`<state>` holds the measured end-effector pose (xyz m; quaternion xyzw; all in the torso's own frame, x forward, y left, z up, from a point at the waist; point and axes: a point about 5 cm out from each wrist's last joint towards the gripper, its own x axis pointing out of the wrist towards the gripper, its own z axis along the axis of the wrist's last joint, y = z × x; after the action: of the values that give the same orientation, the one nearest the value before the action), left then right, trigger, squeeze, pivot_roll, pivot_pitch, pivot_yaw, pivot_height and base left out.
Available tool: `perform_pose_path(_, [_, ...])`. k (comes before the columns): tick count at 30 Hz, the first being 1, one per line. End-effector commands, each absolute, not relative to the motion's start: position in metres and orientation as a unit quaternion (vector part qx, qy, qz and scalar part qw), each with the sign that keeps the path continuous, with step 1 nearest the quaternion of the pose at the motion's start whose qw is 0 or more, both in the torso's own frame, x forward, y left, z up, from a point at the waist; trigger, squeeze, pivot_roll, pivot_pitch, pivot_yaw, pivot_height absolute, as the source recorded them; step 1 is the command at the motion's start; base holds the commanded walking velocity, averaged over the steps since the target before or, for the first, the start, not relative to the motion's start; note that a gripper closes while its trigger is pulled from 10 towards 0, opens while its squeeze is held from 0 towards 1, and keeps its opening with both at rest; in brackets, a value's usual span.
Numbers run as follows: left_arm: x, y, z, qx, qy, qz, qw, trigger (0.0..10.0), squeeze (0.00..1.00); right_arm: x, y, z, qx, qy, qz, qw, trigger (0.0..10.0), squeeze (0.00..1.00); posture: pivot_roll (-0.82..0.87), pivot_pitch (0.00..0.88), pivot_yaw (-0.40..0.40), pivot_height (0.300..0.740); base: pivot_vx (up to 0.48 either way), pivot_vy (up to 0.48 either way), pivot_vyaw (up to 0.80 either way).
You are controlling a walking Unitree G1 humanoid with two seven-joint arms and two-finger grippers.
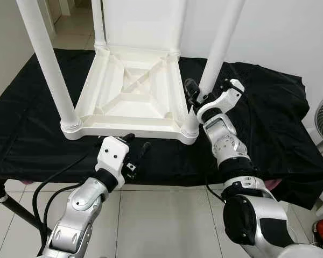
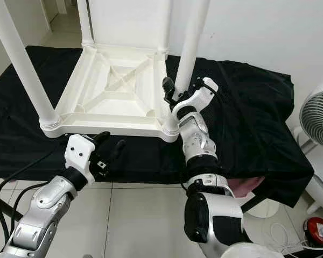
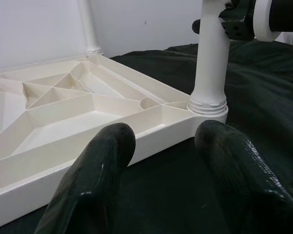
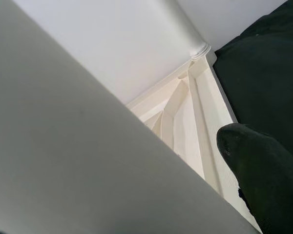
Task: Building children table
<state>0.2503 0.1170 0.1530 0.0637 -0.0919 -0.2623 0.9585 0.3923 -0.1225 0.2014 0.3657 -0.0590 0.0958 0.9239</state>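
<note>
Left eye view gives us the children's table lying upside down on the black-draped counter, ribbed underside facing up, and all four white legs look seated in their corner sockets and standing straight up. So the build appears far along! What seems left is the near right leg: the right claw sits on it low down, close above the socket, fingers on either side of the tube and apparently clamped on it (the right wrist view has one dark finger beside the big pale tube, which fits a grip). My guess is it is being pressed or twisted home.

Over on the other side, the left claw hovers just off the table's near edge, fingers spread wide and holding nothing; the left wrist view looks between its two fingertips straight at the rim and that same corner socket.

Still to do, by my reckoning: finish that leg, then turn the table onto its feet.

Writing? None I can read: no brand or label on the plastic. A white fan stands off to the right.
</note>
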Motion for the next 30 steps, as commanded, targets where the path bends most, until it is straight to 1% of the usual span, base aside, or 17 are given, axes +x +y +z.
perform_pose_path(1, [0.250, 0.115, 0.154, 0.065, -0.091, -0.269, 0.957, 10.0, 0.00, 0.391, -0.125, 0.201, 0.387, -0.060, 0.095, 0.915, 10.0, 0.00, 0.05, 0.000, -0.060, 0.740, 0.000, 0.000, 0.00])
perform_pose_path(4, [0.250, 0.115, 0.154, 0.064, -0.090, -0.269, 0.957, 10.0, 0.00, 0.389, -0.126, 0.199, 0.425, -0.054, 0.096, 0.898, 10.0, 0.00, 0.04, 0.000, -0.060, 0.740, 0.000, 0.000, 0.00])
perform_pose_path(6, [0.250, 0.114, 0.154, 0.064, -0.090, -0.269, 0.957, 10.0, 0.00, 0.389, -0.127, 0.198, 0.435, -0.052, 0.097, 0.894, 10.0, 0.00, 0.04, 0.000, -0.060, 0.740, 0.000, 0.000, 0.00])
perform_pose_path(8, [0.250, 0.114, 0.154, 0.063, -0.089, -0.269, 0.957, 10.0, 0.00, 0.388, -0.130, 0.195, 0.462, -0.049, 0.095, 0.880, 10.0, 0.00, 0.04, 0.000, -0.060, 0.740, 0.000, 0.000, 0.00])
perform_pose_path(13, [0.250, 0.113, 0.154, 0.062, -0.089, -0.269, 0.957, 10.0, 0.00, 0.387, -0.134, 0.193, 0.502, -0.048, 0.092, 0.859, 10.0, 0.00, 0.04, 0.000, -0.058, 0.740, 0.000, 0.000, 0.00])
perform_pose_path(18, [0.250, 0.113, 0.154, 0.062, -0.089, -0.269, 0.957, 10.0, 0.00, 0.386, -0.137, 0.192, 0.518, -0.045, 0.091, 0.849, 10.0, 0.00, 0.04, 0.000, -0.058, 0.740, 0.000, 0.000, 0.00])
perform_pose_path(19, [0.250, 0.113, 0.154, 0.061, -0.089, -0.269, 0.957, 10.0, 0.00, 0.386, -0.138, 0.190, 0.532, -0.041, 0.090, 0.841, 10.0, 0.00, 0.04, 0.003, -0.058, 0.740, 0.000, 0.000, 0.00])
perform_pose_path(20, [0.250, 0.112, 0.154, 0.060, -0.089, -0.269, 0.957, 10.0, 0.00, 0.384, -0.142, 0.184, 0.561, -0.035, 0.091, 0.822, 10.0, 0.00, 0.04, 0.005, -0.058, 0.740, 0.000, 0.000, 0.00])
perform_pose_path(21, [0.250, 0.112, 0.154, 0.060, -0.089, -0.269, 0.957, 10.0, 0.00, 0.384, -0.142, 0.184, 0.561, -0.035, 0.091, 0.822, 10.0, 0.00, 0.04, 0.005, -0.058, 0.740, 0.000, 0.000, 0.00])
perform_pose_path(23, [0.250, 0.112, 0.153, 0.060, -0.089, -0.268, 0.957, 10.0, 0.00, 0.383, -0.144, 0.179, 0.585, -0.029, 0.091, 0.806, 10.0, 0.00, 0.03, 0.006, -0.057, 0.740, 0.000, 0.000, 0.00])
perform_pose_path(24, [0.250, 0.112, 0.153, 0.060, -0.089, -0.268, 0.957, 10.0, 0.00, 0.383, -0.144, 0.179, 0.585, -0.029, 0.091, 0.806, 10.0, 0.00, 0.03, 0.006, -0.057, 0.740, 0.000, 0.000, 0.00])
perform_pose_path(27, [0.250, 0.111, 0.153, 0.059, -0.089, -0.268, 0.957, 10.0, 0.00, 0.382, -0.150, 0.168, 0.637, -0.022, 0.085, 0.766, 10.0, 0.00, 0.04, 0.006, -0.057, 0.740, 0.000, 0.000, 0.00])
perform_pose_path(28, [0.250, 0.111, 0.153, 0.059, -0.089, -0.268, 0.957, 10.0, 0.00, 0.382, -0.150, 0.168, 0.637, -0.022, 0.085, 0.766, 10.0, 0.00, 0.04, 0.006, -0.057, 0.740, 0.000, 0.000, 0.00])
perform_pose_path(30, [0.250, 0.111, 0.153, 0.059, -0.089, -0.268, 0.957, 10.0, 0.00, 0.381, -0.155, 0.161, 0.666, -0.020, 0.077, 0.741, 10.0, 0.00, 0.03, 0.007, -0.056, 0.740, 0.000, 0.000, 0.00])
